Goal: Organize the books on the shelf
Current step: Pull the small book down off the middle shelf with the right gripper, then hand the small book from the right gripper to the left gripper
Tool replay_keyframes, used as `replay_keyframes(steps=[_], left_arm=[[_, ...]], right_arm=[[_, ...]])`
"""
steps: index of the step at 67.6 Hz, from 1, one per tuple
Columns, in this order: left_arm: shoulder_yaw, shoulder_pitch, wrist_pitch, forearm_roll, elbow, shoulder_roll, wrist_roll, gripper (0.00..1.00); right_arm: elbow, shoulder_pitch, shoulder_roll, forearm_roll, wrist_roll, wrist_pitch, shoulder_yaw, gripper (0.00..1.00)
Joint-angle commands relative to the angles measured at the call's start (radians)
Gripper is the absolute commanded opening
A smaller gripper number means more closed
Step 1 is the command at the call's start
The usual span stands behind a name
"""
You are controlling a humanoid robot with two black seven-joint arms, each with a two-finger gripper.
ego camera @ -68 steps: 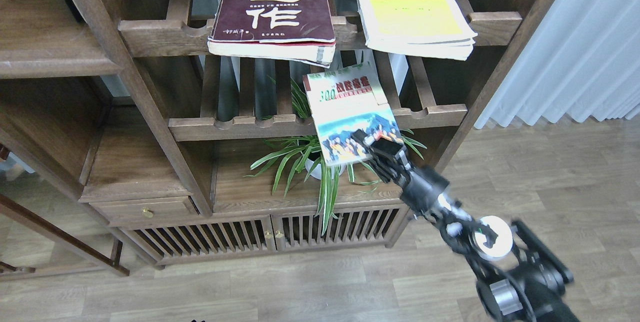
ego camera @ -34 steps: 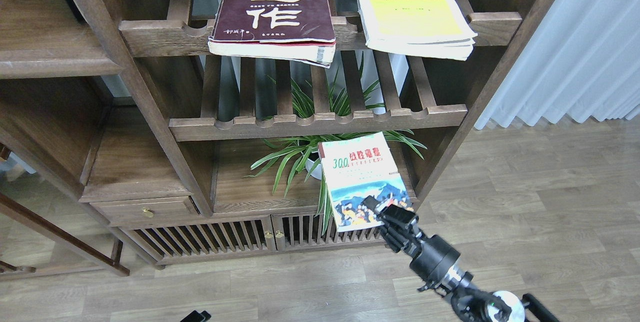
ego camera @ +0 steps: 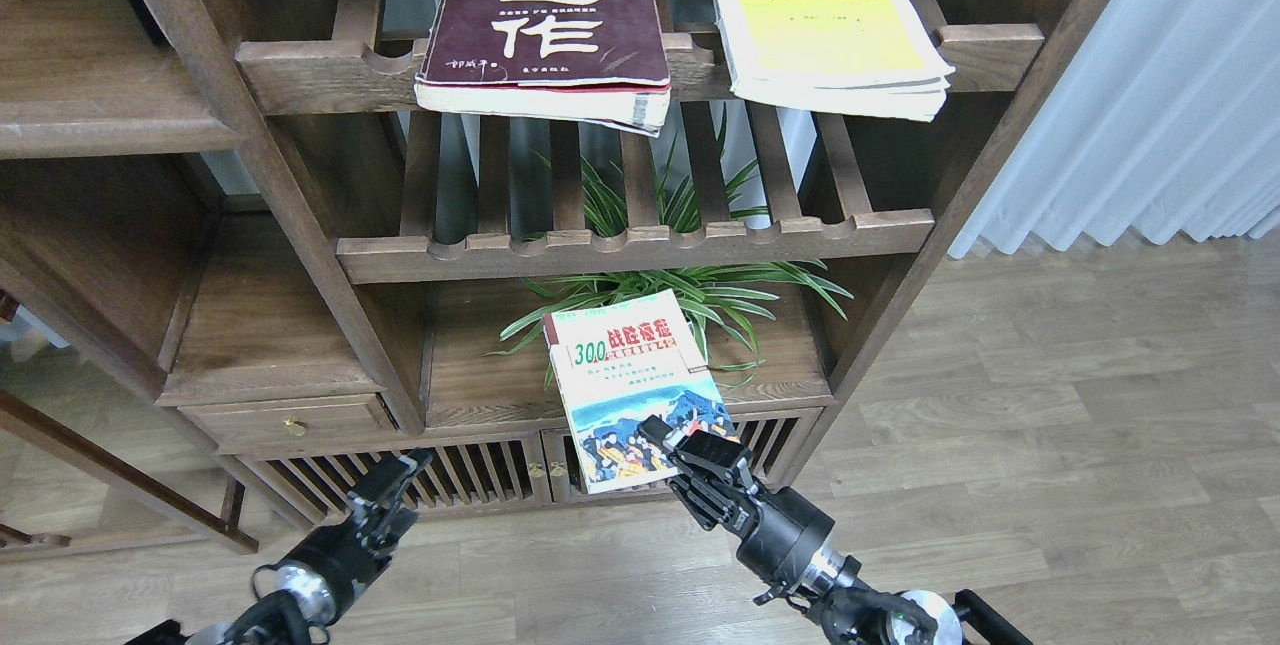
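The thick maroon book [ego camera: 545, 20] and the yellow-green book [ego camera: 825, 25] lie flat side by side on the upper slatted rack. My right gripper [ego camera: 690, 455] is shut on the lower edge of the "300" book [ego camera: 630, 380]. It holds the book in the air, cover towards me, in front of the plant and the low cabinet. My left gripper [ego camera: 392, 485] is low at the bottom left, near the cabinet doors and empty. It is small and dark, so its fingers cannot be told apart. The solid dark-brown shelf [ego camera: 110, 130] is at the upper left.
A spider plant [ego camera: 720, 290] in a white pot stands under the lower slatted rack [ego camera: 640, 245]. Below it is a cabinet with slatted doors [ego camera: 450, 473], and a drawer [ego camera: 290, 420] to the left. A white curtain [ego camera: 1150, 75] hangs at the right, above the wooden floor.
My right gripper has carried the "300" book down off the lower slatted rack and then leftwards. My left arm has come into view at the bottom left.
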Motion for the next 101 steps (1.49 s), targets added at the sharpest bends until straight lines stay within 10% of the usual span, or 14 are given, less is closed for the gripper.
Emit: replay_keyframes(steps=[1, 26, 101], left_arm=[[0.02, -0.002, 0.0, -0.001, -0.092, -0.021, 0.0, 0.98], [0.02, 0.018, 0.0, -0.006, -0.299, -0.004, -0.005, 0.98], [0.005, -0.052, 0.0, 0.001, -0.224, -0.056, -0.001, 1.0]], right_arm=[[-0.065, 0.038, 0.0, -0.002, 0.0, 0.0, 0.004, 0.04], [-0.117, 0.051, 0.0, -0.006, 0.0, 0.0, 0.001, 0.04], [-0.004, 0.018, 0.0, -0.018, 0.0, 0.0, -0.071, 0.03]])
